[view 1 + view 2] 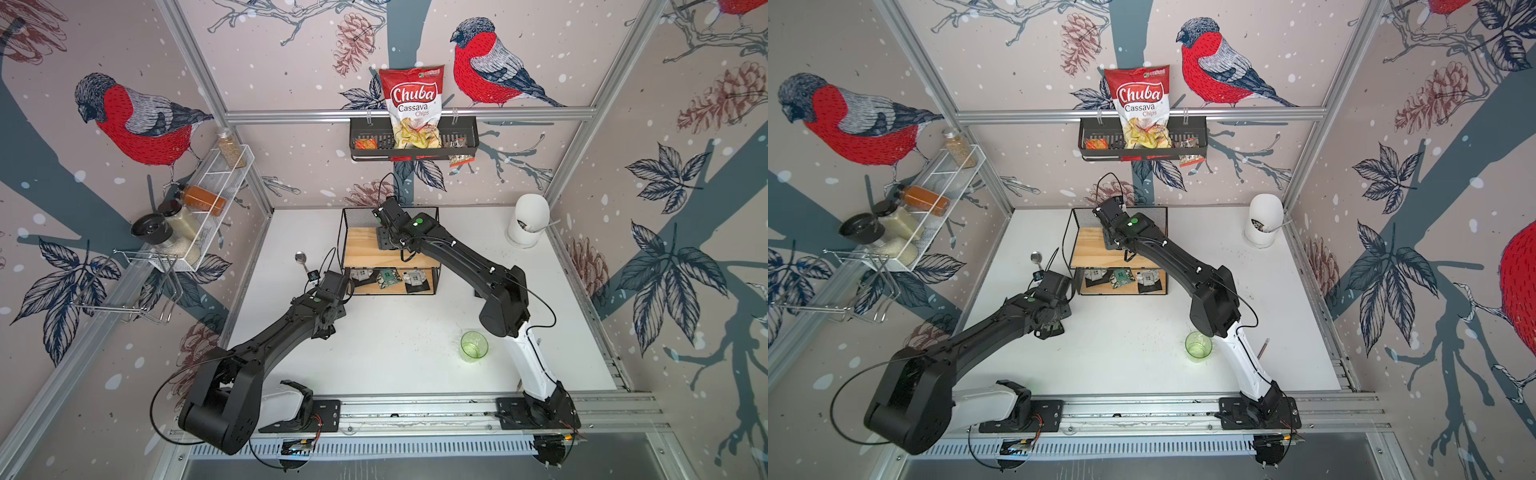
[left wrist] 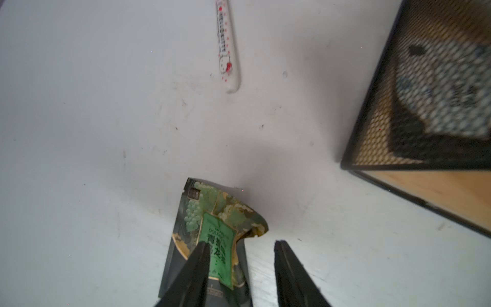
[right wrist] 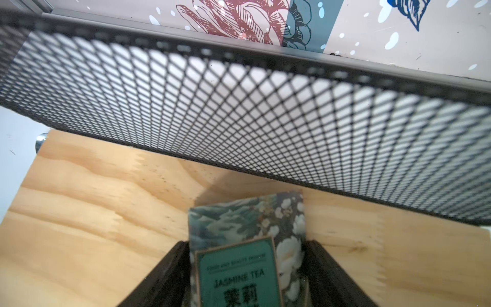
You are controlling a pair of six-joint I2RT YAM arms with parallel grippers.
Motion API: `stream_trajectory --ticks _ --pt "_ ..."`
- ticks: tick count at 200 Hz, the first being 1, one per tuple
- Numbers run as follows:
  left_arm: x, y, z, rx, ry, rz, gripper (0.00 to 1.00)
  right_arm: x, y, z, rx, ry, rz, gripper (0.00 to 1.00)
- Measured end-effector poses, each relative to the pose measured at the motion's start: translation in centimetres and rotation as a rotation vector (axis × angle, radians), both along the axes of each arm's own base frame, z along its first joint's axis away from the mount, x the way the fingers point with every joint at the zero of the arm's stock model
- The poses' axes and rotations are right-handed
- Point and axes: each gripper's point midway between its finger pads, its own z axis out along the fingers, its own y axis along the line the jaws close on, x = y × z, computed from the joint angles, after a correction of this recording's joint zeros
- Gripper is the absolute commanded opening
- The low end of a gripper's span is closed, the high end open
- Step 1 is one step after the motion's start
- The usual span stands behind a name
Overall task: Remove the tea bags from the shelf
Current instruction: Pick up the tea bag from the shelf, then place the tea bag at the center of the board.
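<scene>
Nearest, at about five o'clock on the white tabletop (image 1: pixel 395 357), a green translucent cup (image 1: pixel 474 346) stands clear of the work. At nine o'clock from the table's centre, the left gripper (image 2: pixel 240 248) has its fingers spread over a green-labelled black tea sachet (image 2: pixel 212 239) lying on the table just beside the two-tier black wire shelf with light wooden boards (image 1: pixel 388 255); it looks let go, so I judge this one delivered. Three more patterned sachets (image 1: pixel 386 277) lie on the lower board. Farther back, toward twelve o'clock, the right gripper (image 3: pixel 247 268) brackets a teal jasmine tea sachet (image 3: pixel 247 252) on the upper board; whether it has clamped yet I cannot tell. So two bags seem out, one is being taken, at least three remain.
</scene>
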Motion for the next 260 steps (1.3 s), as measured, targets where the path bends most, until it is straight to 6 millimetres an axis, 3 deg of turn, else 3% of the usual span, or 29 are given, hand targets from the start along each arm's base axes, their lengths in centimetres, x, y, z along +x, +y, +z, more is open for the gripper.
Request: stream_trajectory --ticks 49,78,124,153,177,202,217,242,260 --pt "1.6 -1.5 6.5 -0.059 -0.152 -0.027 0.42 -0.4 -0.3 0.4 -0.016 -0.01 -0.018 0.62" --pt "1.8 -2.6 9.4 -0.069 -0.201 -0.058 0.42 -1.9 -1.6 1.4 -0.069 0.004 -0.018 0.59" --pt "1.9 -3.5 12.9 -0.096 -0.26 -0.085 0.42 -4.0 -2.3 8.5 -0.003 -0.102 -0.017 0.57" --pt "1.4 -4.8 15.6 -0.133 -0.328 -0.143 0.4 -5.1 -4.4 12.3 0.028 -0.143 -0.041 0.57" --pt "0.7 -7.0 17.1 -0.185 -0.371 -0.247 0.4 -5.9 -8.5 15.0 0.057 -0.166 -0.097 0.57" --pt "0.0 -10.0 17.7 -0.228 -0.41 -0.354 0.41 -6.4 -15.1 15.0 0.061 -0.164 -0.199 0.59" --pt "-0.7 -11.6 16.3 -0.239 -0.399 -0.405 0.42 -6.8 -19.7 13.2 0.056 -0.146 -0.269 0.61" --pt "-2.1 -13.9 12.9 -0.26 -0.374 -0.457 0.44 -7.4 -27.5 8.1 0.073 -0.077 -0.422 0.62" --pt "-3.1 -15.4 9.9 -0.281 -0.372 -0.48 0.44 -8.2 -30.6 3.4 0.097 0.003 -0.481 0.63"
